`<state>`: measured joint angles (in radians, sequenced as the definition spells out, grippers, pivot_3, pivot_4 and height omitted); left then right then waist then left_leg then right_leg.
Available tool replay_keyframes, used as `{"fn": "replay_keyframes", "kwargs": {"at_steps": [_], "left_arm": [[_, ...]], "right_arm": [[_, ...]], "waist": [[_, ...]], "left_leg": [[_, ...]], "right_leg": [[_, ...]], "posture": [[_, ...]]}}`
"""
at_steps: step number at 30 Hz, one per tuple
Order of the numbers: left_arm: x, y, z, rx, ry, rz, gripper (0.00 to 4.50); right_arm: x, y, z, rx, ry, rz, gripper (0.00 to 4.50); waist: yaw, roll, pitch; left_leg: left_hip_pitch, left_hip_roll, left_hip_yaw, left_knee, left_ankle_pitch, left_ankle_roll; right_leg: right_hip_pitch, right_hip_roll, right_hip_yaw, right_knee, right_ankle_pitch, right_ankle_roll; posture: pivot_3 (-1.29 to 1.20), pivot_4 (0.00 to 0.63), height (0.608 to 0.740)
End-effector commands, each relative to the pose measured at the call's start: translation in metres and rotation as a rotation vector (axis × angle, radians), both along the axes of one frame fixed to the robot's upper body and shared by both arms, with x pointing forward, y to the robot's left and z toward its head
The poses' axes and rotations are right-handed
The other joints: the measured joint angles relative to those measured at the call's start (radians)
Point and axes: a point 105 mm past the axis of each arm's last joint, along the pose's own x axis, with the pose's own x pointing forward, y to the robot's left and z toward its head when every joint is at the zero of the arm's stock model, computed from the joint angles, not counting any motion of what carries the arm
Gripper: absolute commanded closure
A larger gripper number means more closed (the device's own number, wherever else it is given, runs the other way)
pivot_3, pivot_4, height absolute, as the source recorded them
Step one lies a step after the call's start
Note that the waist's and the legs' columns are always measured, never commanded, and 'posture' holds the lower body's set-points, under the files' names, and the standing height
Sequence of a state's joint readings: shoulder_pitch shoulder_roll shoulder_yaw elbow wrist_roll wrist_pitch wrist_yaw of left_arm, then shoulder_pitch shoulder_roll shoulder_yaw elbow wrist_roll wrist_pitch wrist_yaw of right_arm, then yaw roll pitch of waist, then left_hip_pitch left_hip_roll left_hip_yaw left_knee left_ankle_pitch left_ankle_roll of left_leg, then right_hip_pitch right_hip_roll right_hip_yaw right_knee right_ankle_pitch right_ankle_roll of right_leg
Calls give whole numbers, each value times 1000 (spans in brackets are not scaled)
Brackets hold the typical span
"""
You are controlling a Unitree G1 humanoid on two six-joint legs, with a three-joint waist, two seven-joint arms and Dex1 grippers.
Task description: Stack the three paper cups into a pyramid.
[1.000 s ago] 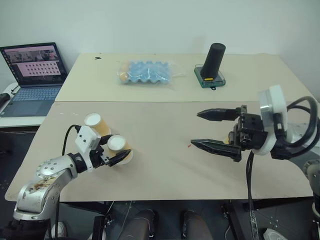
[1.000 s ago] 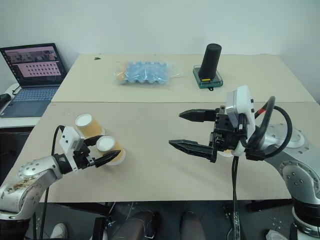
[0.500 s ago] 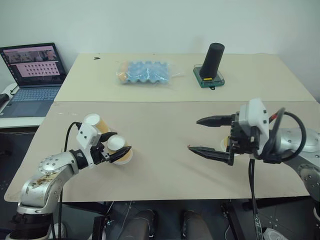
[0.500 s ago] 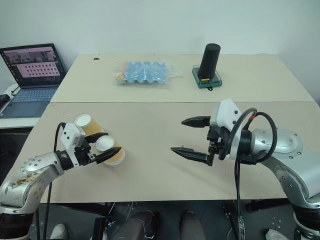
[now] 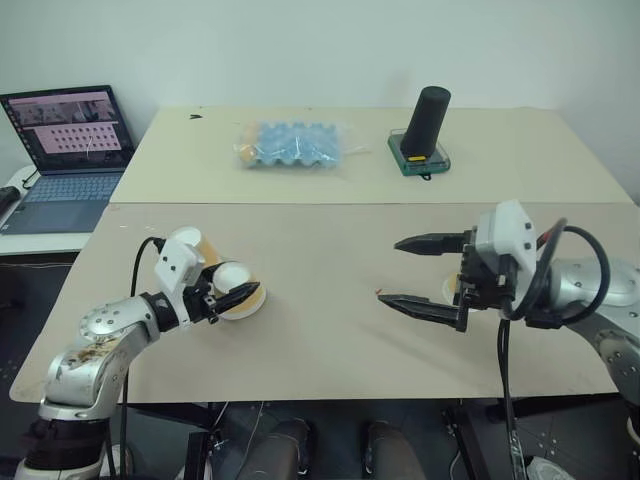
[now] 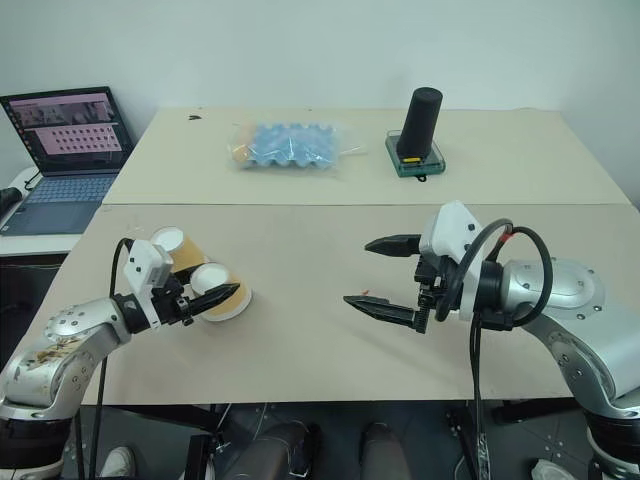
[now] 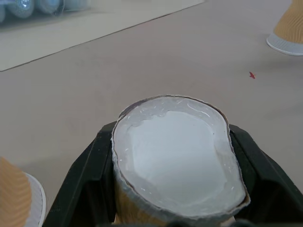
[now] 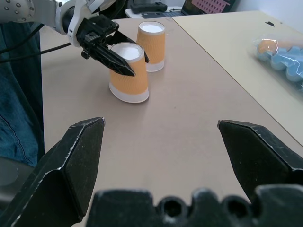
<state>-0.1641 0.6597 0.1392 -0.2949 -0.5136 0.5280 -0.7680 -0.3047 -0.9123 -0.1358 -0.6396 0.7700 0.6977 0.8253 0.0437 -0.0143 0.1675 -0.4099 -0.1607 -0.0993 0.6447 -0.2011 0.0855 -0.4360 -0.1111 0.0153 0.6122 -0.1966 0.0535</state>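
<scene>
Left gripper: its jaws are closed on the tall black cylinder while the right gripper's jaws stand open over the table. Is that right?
Not quite. The left gripper has its jaws closed on an upside-down paper cup, not the black cylinder, which stands untouched on the far table. The left wrist view shows the squeezed cup. The right gripper is open, as stated.
</scene>
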Motion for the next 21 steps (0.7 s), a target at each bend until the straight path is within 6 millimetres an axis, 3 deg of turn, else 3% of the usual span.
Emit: {"fn": "replay_keyframes", "kwargs": {"at_steps": [1,8,17,21], "left_arm": [[3,-30,23,3,-85,-134,2107],[25,-112,41,-7,-144,-471,2107],[48,-175,21,31,-95,-674,2107],[50,-188,12,30,-79,-712,2107]], "right_arm": [[-2,-1,14,8,-84,-11,0],[2,-10,16,6,-122,-86,0],[-5,-17,20,6,-164,-158,0],[-8,-23,22,5,-176,-198,0]], "waist": [[3,0,0],[7,-1,0],[-5,-1,0],[-4,-1,0]], "left_leg": [[0,0,0,0,0,0],[0,-1,0,3,1,-1],[-3,0,0,4,1,0],[-5,0,0,8,0,1]], "right_leg": [[0,0,0,0,0,0],[3,1,-1,-1,2,1],[5,1,0,0,2,1],[5,0,-1,0,3,1]], "posture": [[0,150,740],[0,150,740],[0,150,740],[0,150,740]]}}
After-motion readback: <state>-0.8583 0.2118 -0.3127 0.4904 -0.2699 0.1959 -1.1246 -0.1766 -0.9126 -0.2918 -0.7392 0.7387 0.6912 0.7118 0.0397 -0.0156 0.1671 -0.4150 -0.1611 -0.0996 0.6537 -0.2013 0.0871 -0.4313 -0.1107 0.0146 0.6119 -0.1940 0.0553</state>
